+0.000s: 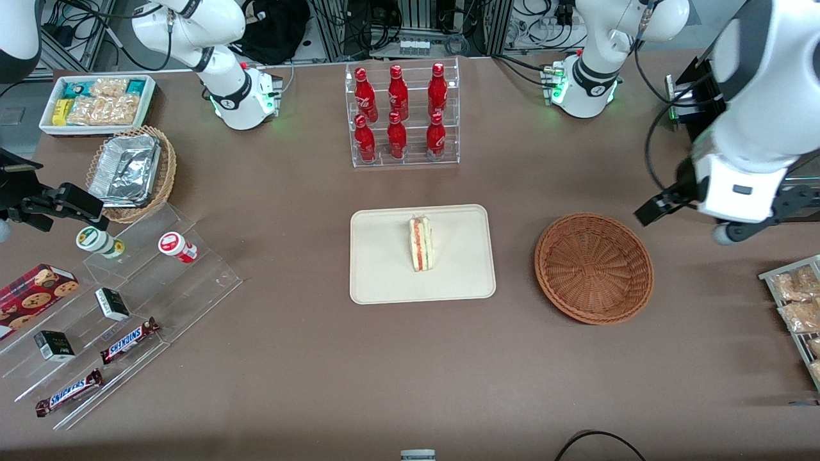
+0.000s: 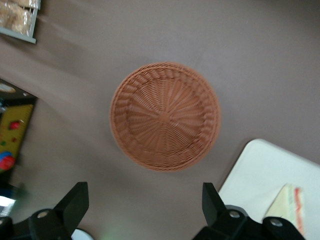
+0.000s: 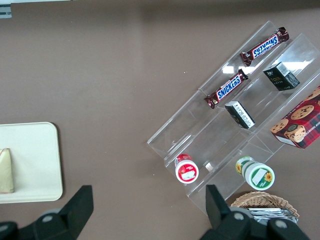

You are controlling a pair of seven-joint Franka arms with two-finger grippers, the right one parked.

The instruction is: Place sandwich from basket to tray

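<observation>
Now sandwich well apart from pincer.

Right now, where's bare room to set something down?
Bare: tabletop between tray and basket, and inside the basket. Sandwich takes the tray's middle. Open claw hovers above the basket. Crowded: acrylic stand at the parked arm's end.

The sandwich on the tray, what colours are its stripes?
Red and green between pale bread on the sandwich, clearest in the front view.

Glossy white arm segments, black joint bands and cables, with a black two-fingered pincer.
</observation>
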